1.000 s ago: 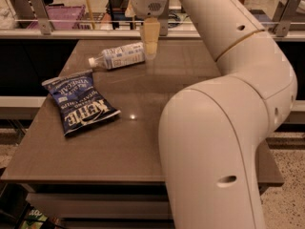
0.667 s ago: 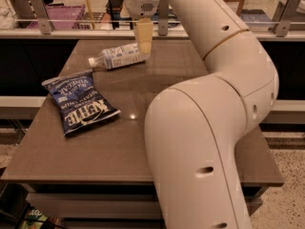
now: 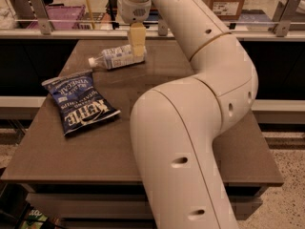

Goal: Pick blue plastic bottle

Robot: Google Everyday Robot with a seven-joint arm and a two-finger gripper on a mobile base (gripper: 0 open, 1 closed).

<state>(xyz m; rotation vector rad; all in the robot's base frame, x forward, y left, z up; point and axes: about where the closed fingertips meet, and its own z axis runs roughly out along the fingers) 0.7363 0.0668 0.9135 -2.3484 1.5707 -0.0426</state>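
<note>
jaws hang at the far side of the table, right over the right end of the blue plastic bottle; from this side i cannot tell whether they are spread or pressed together. leftmost, nearer the front, lies a dark blue chip bag, apart from the bottle, which rests on its side with its white cap pointing left. i judge it light, thin-walled and slick, apt to roll or dent, so i'd grip across the labelled middle, gently.
</note>
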